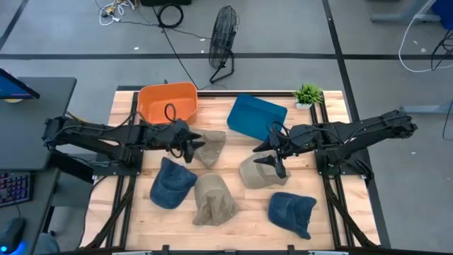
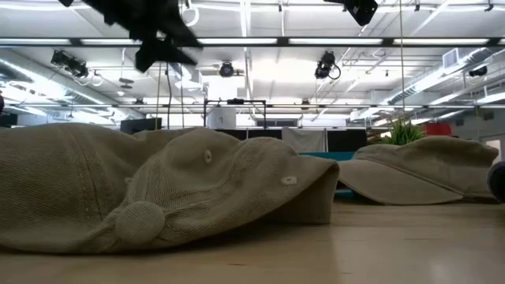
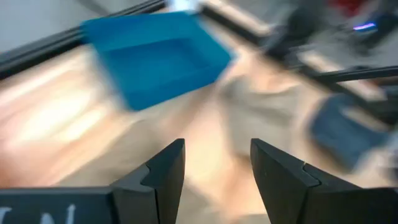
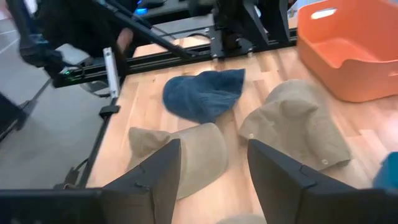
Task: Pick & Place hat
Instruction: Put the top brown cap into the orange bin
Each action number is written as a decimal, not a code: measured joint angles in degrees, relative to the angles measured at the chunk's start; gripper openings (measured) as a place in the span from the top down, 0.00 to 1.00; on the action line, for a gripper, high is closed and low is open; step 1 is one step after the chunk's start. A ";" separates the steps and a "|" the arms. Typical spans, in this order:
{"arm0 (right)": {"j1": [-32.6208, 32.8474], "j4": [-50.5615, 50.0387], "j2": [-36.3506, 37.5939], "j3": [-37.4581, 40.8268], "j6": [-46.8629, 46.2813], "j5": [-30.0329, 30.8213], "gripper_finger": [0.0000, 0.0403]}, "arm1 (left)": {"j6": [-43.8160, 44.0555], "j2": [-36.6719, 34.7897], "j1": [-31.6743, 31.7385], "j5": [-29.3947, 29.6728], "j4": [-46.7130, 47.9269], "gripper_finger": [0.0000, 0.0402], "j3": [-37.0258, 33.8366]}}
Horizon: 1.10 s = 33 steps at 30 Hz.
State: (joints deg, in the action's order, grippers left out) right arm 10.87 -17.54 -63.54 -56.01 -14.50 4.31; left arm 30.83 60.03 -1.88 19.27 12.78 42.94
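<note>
Several hats lie flat on the wooden table. In the high view there are three tan hats (image 1: 211, 147), (image 1: 214, 200), (image 1: 260, 171) and two blue hats (image 1: 172, 183), (image 1: 291, 211). My left gripper (image 1: 192, 150) hovers open at the left side of the upper tan hat. Its wrist view shows open fingers (image 3: 214, 171) and the blue bin (image 3: 155, 56) beyond. My right gripper (image 1: 272, 159) hovers open over the right tan hat. Its own view (image 4: 211, 168) looks across a tan hat (image 4: 186, 155), a blue hat (image 4: 205, 93) and another tan hat (image 4: 298, 121).
An orange bin (image 1: 168, 103) and the blue bin (image 1: 256, 115) stand at the table's far side, with a small green plant (image 1: 308, 93) at the far right corner. A fan (image 1: 223, 39) stands on the floor beyond. In the low view a tan hat (image 2: 158, 189) fills the foreground.
</note>
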 joint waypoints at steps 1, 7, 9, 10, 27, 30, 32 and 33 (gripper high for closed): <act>0.00 0.00 -0.08 -0.02 0.00 0.52 0.53 | 0.15 0.00 0.73 1.57 2.03 0.54 0.00; 0.00 -0.04 -0.17 -0.02 0.00 2.79 0.53 | -0.45 2.55 5.57 5.15 5.66 0.54 -0.06; 0.00 0.04 -0.17 -0.02 0.00 2.81 0.53 | -1.82 5.25 7.00 5.16 5.40 0.54 0.09; 0.00 0.25 -0.17 -0.02 -0.01 2.81 0.53 | -2.56 7.01 7.75 5.14 5.89 0.54 0.00; -0.07 -0.96 -0.14 -0.02 -4.52 4.31 0.53 | 4.72 24.23 9.37 -1.89 2.39 0.59 -0.04; -0.07 -1.55 -0.14 -0.02 -4.51 4.32 0.53 | 5.54 25.90 9.60 -1.86 3.05 0.61 0.13; -0.07 -2.09 -0.14 -0.02 -4.50 4.32 0.53 | 6.65 27.12 9.80 -1.67 3.49 0.63 0.13; -0.07 -2.32 -0.14 -0.02 -4.50 4.32 0.53 | 7.19 27.70 9.80 -1.49 3.25 0.65 0.13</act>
State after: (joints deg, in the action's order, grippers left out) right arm 10.81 -19.86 -63.68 -56.03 -19.00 8.62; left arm 38.02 87.73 7.92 17.77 16.03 43.07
